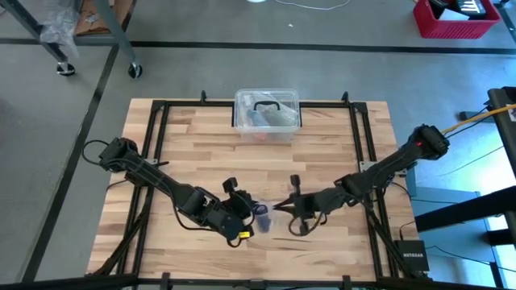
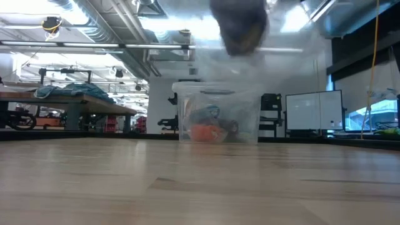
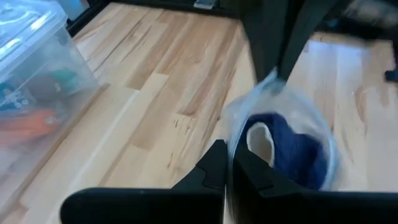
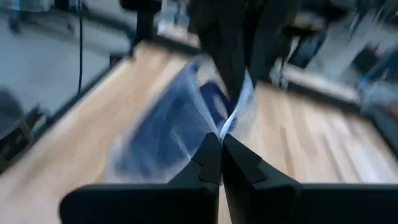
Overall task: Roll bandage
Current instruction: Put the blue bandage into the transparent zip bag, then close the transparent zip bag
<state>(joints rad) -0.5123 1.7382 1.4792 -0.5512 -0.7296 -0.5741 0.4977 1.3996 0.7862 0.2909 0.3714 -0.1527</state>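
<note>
The bandage, bundled inside its clear wrapper, hangs near the table's front edge, both the left gripper and right gripper clamped on the wrapper, probably to pull it open.

Grey concrete floor, bright ceiling lights.

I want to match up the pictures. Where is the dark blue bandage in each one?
High view: the bandage is near the table's front edge, between the two pincers.
Low view: not visible.
Left wrist view: just past the pincer, inside the clear wrapper.
Right wrist view: the bandage is blurred, behind the pincer tips.
Shared landmark: clear plastic box, seen in the high, low and left wrist views.
</note>
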